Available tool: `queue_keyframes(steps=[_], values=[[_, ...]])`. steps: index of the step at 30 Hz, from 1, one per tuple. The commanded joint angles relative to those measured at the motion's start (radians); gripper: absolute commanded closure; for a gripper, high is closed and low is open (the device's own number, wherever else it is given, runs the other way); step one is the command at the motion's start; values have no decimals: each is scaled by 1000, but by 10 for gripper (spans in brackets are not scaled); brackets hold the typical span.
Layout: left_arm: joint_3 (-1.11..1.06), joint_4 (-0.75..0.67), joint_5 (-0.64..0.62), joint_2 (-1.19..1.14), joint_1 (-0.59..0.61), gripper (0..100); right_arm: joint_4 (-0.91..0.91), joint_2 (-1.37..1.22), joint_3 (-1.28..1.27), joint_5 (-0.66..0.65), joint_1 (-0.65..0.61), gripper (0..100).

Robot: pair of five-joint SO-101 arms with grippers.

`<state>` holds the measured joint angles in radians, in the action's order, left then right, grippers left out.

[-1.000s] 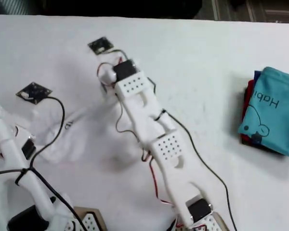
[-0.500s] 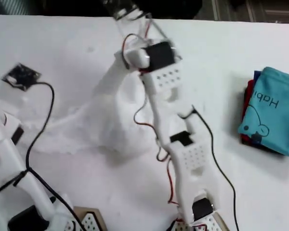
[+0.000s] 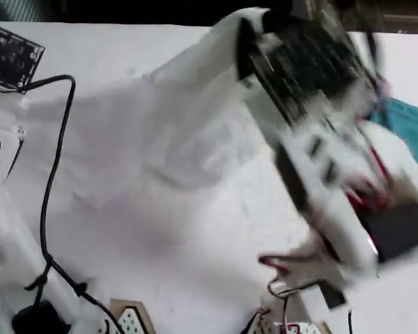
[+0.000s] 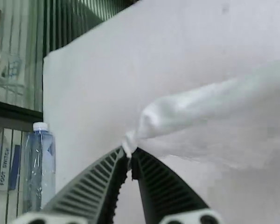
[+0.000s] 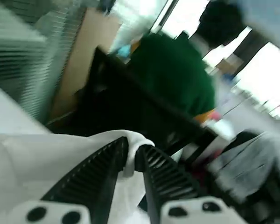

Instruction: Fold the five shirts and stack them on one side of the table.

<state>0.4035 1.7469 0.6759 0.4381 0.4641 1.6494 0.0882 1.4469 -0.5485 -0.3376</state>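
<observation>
A white shirt (image 3: 160, 146) hangs stretched in the air above the table, held at two corners. My right gripper (image 5: 131, 156) is shut on one bunched corner of the white shirt (image 5: 46, 158), raised high near the far edge of the table; its arm (image 3: 313, 139) looms large in the high view. My left gripper (image 4: 129, 161) is shut on another corner of the white shirt (image 4: 200, 116), out at the table's left side. A teal folded shirt (image 3: 411, 122) lies at the table's right edge, partly hidden behind the right arm.
The left arm (image 3: 7, 229) and its black cable (image 3: 52, 174) stand along the table's left side. A clear water bottle (image 4: 37, 163) stands beyond the table edge. A dark chair (image 5: 116, 102) is in the room behind the table.
Both grippers have lifted the white shirt off the table and pulled it apart. The right arm rose steeply towards the camera and the far edge; the left swung further left.
</observation>
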Motion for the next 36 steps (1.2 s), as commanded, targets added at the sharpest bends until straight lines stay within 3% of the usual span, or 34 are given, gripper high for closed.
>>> queue_keyframes(steps=[1,15,21,27,36], values=[[94,-12,-11,27,-45,977,-105,110,12,-71,64,979],[405,-157,23,27,-73,977,-183,280,12,-112,314,979],[430,-98,147,27,-71,977,-148,300,12,-109,315,979],[448,11,167,71,-74,977,-142,332,12,-109,314,979],[446,32,163,217,-82,977,-99,438,12,-115,320,979]])
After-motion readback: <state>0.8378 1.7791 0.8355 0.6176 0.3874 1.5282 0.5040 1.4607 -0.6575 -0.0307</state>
